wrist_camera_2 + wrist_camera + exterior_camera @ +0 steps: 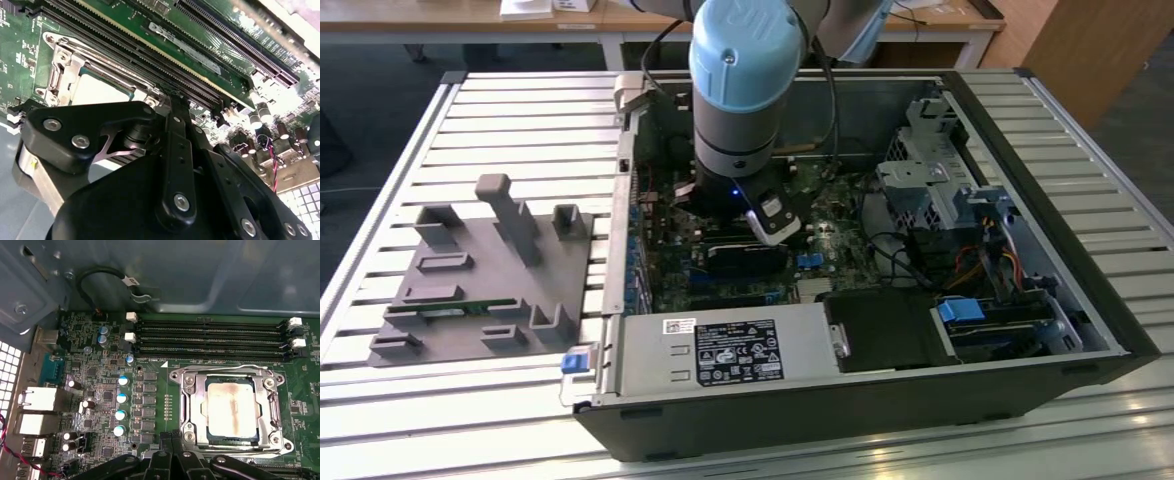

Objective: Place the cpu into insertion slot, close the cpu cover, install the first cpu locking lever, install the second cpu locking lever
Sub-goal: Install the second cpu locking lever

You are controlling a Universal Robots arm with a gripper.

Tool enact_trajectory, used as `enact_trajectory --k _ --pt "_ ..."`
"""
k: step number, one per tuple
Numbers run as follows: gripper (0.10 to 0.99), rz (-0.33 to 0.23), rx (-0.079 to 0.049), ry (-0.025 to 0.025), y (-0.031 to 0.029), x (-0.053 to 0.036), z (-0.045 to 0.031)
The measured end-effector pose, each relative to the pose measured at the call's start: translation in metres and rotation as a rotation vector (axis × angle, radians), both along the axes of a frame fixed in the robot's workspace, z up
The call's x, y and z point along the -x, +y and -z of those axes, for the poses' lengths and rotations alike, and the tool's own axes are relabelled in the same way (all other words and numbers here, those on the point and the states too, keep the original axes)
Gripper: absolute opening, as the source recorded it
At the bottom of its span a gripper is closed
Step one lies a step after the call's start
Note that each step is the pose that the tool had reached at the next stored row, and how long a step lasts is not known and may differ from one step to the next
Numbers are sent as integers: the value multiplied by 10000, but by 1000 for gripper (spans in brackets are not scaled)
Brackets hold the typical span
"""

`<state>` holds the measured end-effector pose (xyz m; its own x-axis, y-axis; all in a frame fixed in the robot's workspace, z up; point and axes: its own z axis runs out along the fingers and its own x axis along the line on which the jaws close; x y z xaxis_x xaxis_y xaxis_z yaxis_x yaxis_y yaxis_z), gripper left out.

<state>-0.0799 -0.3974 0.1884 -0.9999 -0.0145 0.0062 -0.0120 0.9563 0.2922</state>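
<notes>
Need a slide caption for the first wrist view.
Chip seated in its socket under the closed metal cover frame, beside the memory slots.

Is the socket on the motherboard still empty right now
No. In the first wrist view the cpu already sits in the insertion slot, its grey top showing through the cpu cover.

The exterior view is evenly and brightly lit by soft daylight, and the white slatted table (1067, 130) reads pale and slightly washed out. Inside the open computer case (854, 400) the light drops off, and the motherboard (720, 280) sits in the arm's shadow. In the first wrist view the lighting is flat and the focus crisp, with a mild sheen on the cpu (232, 412) and the cpu cover (195, 405). In the second wrist view the black gripper (172, 107) linkage is close and soft-edged, and the far corner blows out to white glare.
</notes>
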Motion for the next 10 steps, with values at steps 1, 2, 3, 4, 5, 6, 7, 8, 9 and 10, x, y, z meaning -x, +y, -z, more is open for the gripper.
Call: enact_trajectory --k 1,2,3,4,5,6,7,8,9,10 --pt "106 0 -3 -1 1 0 0" --pt "106 0 -12 -5 1 0 -5" --pt "106 -1 -25 -6 2 0 -16" --pt "106 0 -31 -6 2 0 -28" --pt "106 0 -41 -6 2 1 -42" --pt "106 1 -45 -3 1 1 -59" --pt "106 1 -56 -4 1 1 -77" --pt "106 0 -67 -4 1 1 -102" --pt "106 0 -73 -4 1 1 -135" --pt "106 0 -75 -3 1 1 -163"
